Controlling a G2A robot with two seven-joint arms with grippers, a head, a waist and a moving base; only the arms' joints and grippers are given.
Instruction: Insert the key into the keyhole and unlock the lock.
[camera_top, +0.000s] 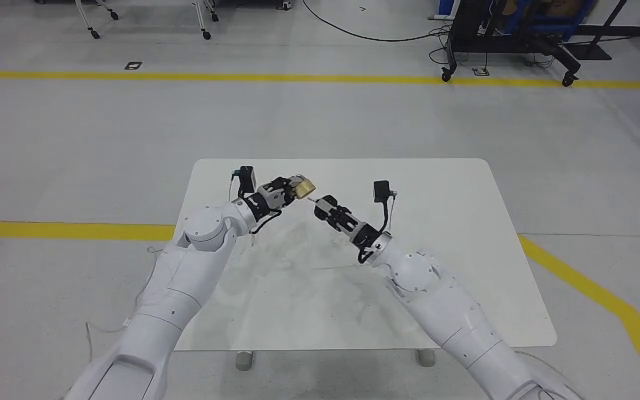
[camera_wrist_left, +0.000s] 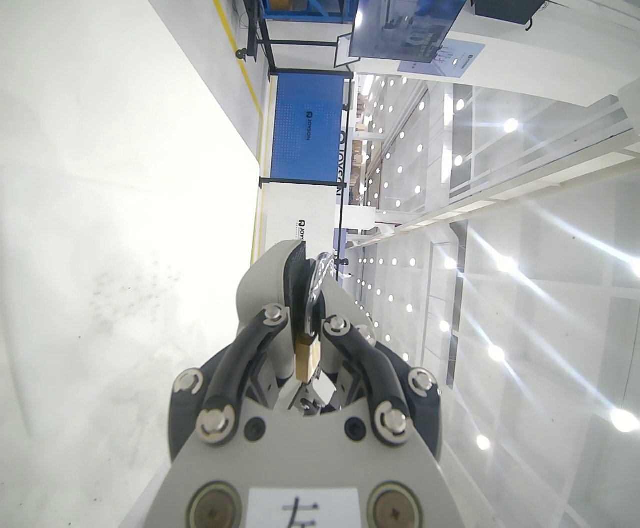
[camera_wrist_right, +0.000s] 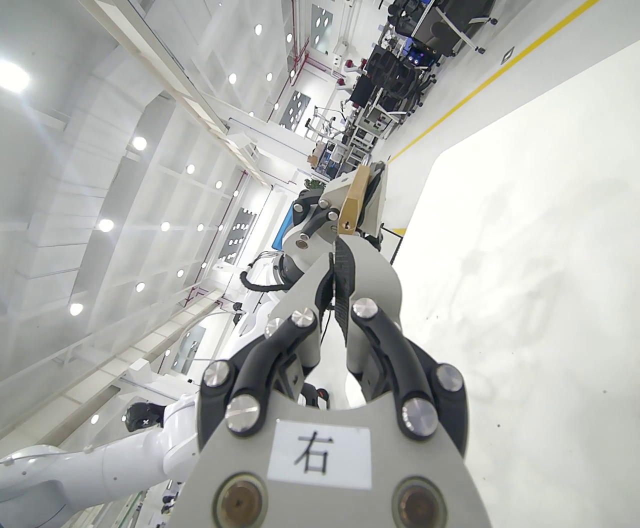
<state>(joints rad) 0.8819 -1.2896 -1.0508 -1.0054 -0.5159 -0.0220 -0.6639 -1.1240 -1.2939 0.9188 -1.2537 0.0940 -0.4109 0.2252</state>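
A brass padlock is held up over the far middle of the white table. My left gripper is shut on it. In the left wrist view its steel shackle is pinched between the pads, with the brass body towards the wrist. My right gripper is shut on the key, a thin metal blade edge-on between the black pads. In the right wrist view the padlock faces me, and its keyhole sits just beyond the key's tip; I cannot tell whether they touch.
The two grippers meet tip to tip above the table's far centre. Faint smudges mark the tabletop. Yellow floor lines and wheeled frames lie beyond the table.
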